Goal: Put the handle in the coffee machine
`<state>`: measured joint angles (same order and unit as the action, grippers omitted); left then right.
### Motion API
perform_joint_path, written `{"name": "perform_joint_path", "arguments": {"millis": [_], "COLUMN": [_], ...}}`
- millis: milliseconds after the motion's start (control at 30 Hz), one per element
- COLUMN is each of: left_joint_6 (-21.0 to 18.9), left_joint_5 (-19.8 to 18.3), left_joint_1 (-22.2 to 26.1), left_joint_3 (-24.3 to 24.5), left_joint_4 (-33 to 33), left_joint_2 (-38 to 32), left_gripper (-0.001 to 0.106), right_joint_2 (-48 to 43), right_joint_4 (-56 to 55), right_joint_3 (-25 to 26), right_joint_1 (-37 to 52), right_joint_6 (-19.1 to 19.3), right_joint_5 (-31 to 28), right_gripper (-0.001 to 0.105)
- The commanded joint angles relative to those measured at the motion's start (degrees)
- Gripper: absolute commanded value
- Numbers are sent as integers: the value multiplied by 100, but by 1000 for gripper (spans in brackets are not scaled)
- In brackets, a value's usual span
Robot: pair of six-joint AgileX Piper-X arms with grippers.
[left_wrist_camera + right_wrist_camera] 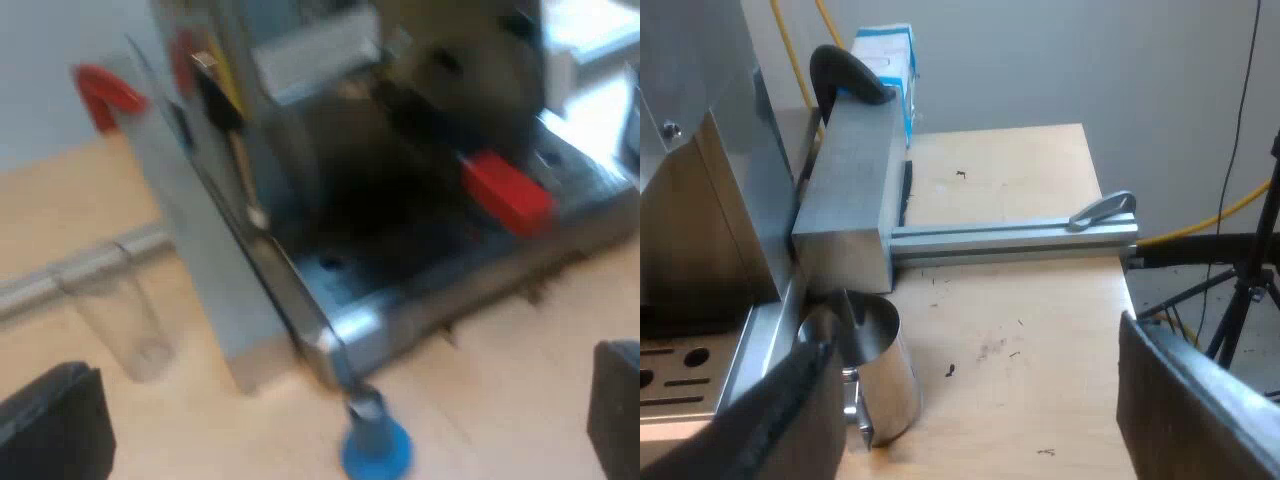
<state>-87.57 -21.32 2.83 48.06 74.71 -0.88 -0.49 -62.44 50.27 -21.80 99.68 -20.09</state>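
— Checking edges first: what bounds the left arm?
— Espresso machine [330, 180] is straight ahead, its base corner close by the left gripper [340, 365]. Bare table [520, 380] runs along the machine's front. Blue tamper [376, 450] stands on the table just off that corner. Measuring glass [125, 320] stands apart from the machine's side, near a metal rail [60, 278].
— Left pose, fingers?
— Arm is tilted down toward the machine's front corner. Fingers [50, 425] are spread wide, released, nothing between them.
— Task item?
— Handle [505, 190] sits at the machine's front, above the base, red end pointing outward. The holder's metal part lies in shadow, so I cannot tell whether it is locked.
— Right arm, room?
— Open table ahead, up to its far edge. An aluminium bar [1010, 238] lies across it, butting a metal block [845, 200] that stands against the machine's side. A blue-and-white carton [885, 70] stands behind the block. A tripod [1250, 280] stands beyond the table's edge.
— Pose?
— Right gripper [972, 332] is low over the table, beside the drip tray [680, 375]. Its fingers are wide apart, released, empty.
— Containers?
— Steel jug [880, 375] is upright on the table, just beside the tray's edge. One finger overlaps it in the right wrist view; I cannot tell whether they touch. What shows of the jug's inside is bare metal. The measuring glass is clear; I cannot make out any contents.
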Motion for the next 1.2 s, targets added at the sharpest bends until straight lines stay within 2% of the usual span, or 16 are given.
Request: {"name": "perform_joint_path", "arguments": {"millis": [33,67,167,300,533,667,1200], "left_joint_6": [-515,-661,-815,-851,-851,-838,-838], "left_joint_5": [544,732,820,820,820,820,805], "left_joint_1": [7,7,7,7,7,7,7], "left_joint_3": [-303,-469,-844,-1240,-1782,-1820,-1820], "left_joint_4": [-822,-1068,-1395,-1465,-1479,-1569,-1569], "left_joint_2": [-789,-786,-788,-788,-782,-782,-782], "left_gripper": [99,99,99,99,99,99,99], "right_joint_2": [-243,-243,-243,-243,-230,-230,-241], "right_joint_4": [94,94,94,92,90,126,244], "right_joint_3": [-117,-190,-458,-830,-1600,-1916,-1953], "right_joint_1": [31,31,31,31,31,31,186], "right_joint_6": [89,89,306,345,327,296,296], "right_joint_5": [112,172,453,845,858,858,836], "right_gripper": [61,61,61,61,61,61,61]}}
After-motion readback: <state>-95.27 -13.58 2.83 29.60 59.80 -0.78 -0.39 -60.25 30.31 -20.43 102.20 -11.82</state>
